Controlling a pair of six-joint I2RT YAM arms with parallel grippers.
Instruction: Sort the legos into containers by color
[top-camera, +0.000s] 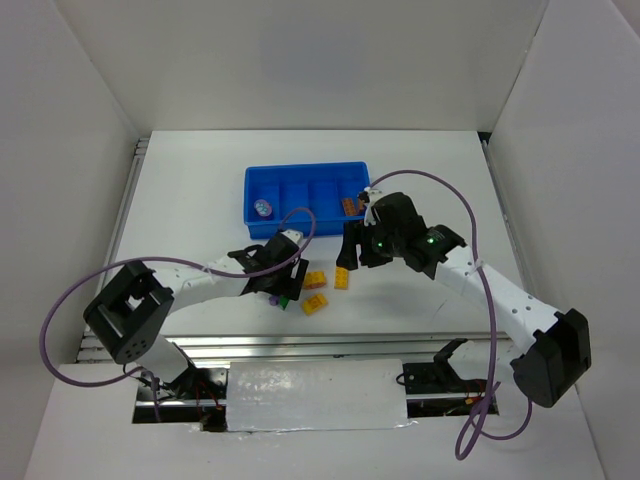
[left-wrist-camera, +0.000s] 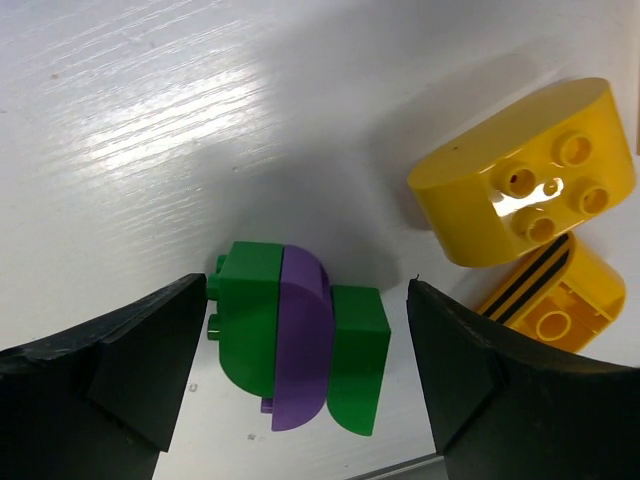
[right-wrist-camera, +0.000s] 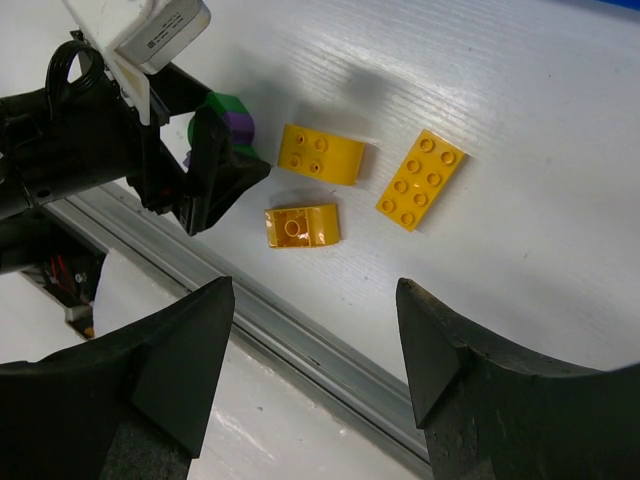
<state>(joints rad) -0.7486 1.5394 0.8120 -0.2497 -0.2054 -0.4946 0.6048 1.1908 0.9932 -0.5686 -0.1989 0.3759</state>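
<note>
A green and purple lego stack (left-wrist-camera: 300, 340) lies on the table between my left gripper's (left-wrist-camera: 305, 370) open fingers, which do not touch it; it shows in the top view (top-camera: 283, 298) too. Three yellow legos lie beside it: a rounded one (top-camera: 315, 280), a flat one (top-camera: 342, 277) and an overturned one (top-camera: 315, 303). The blue tray (top-camera: 305, 172) holds a lilac piece (top-camera: 263, 207) in its left section and a brown lego (top-camera: 351, 206) at its right. My right gripper (top-camera: 362, 256) hovers open and empty above the yellow legos (right-wrist-camera: 320, 155).
A grey metal rail (right-wrist-camera: 330, 340) runs along the table's near edge, just below the legos. My left arm's black fingers (right-wrist-camera: 215, 170) sit close to the left of the yellow legos in the right wrist view. White walls surround the table.
</note>
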